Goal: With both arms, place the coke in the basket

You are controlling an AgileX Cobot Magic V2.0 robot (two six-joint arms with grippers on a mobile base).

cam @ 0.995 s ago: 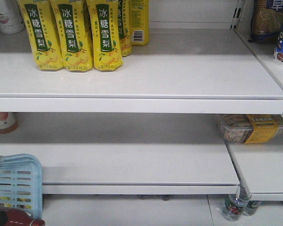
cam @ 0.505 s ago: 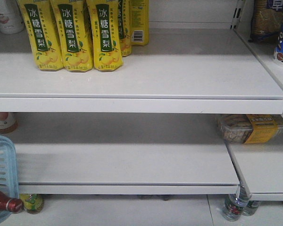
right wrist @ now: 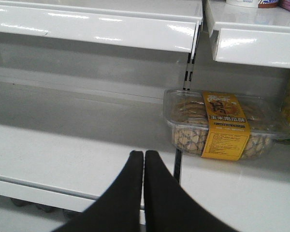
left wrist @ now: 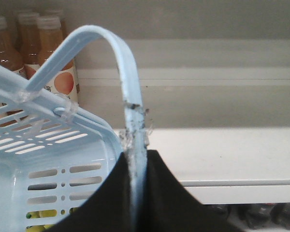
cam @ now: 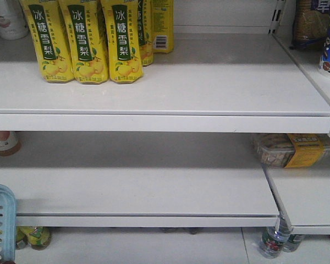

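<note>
The left gripper [left wrist: 135, 193] was clamped on the basket handle [left wrist: 128, 87]; its two black fingers [left wrist: 169, 198] pressed against either side of the light blue hoop, which rose from between them and arched over to the left. The basket [left wrist: 43, 159] hung below and to the left of the gripper in the left wrist view, its slotted wall visible, with something yellow showing through the lowest slots. Behind the basket stood amber-coloured bottles [left wrist: 50, 53] on a shelf.

The right gripper [right wrist: 144, 157] was pressed together and held nothing; its fingertips met in a narrow seam above a white shelf [right wrist: 63, 145]. To its right, on the adjoining shelf, lay a clear plastic box [right wrist: 222, 125] with a yellow label.

In the front view only a corner of the basket [cam: 0, 220] showed, at the lower left edge, in front of the lower shelf. Yellow cartons [cam: 85, 41] stood in a row at the upper left of the top shelf [cam: 209, 82]. The clear box [cam: 289, 149] lay on the lower right shelf. Small bottles [cam: 275, 242] stood on the floor beneath it, and yellow-labelled containers [cam: 36, 236] sat just beside the basket under the lower shelf.

The coke could not be made out in any view; whether it lay inside the basket could not be told.
</note>
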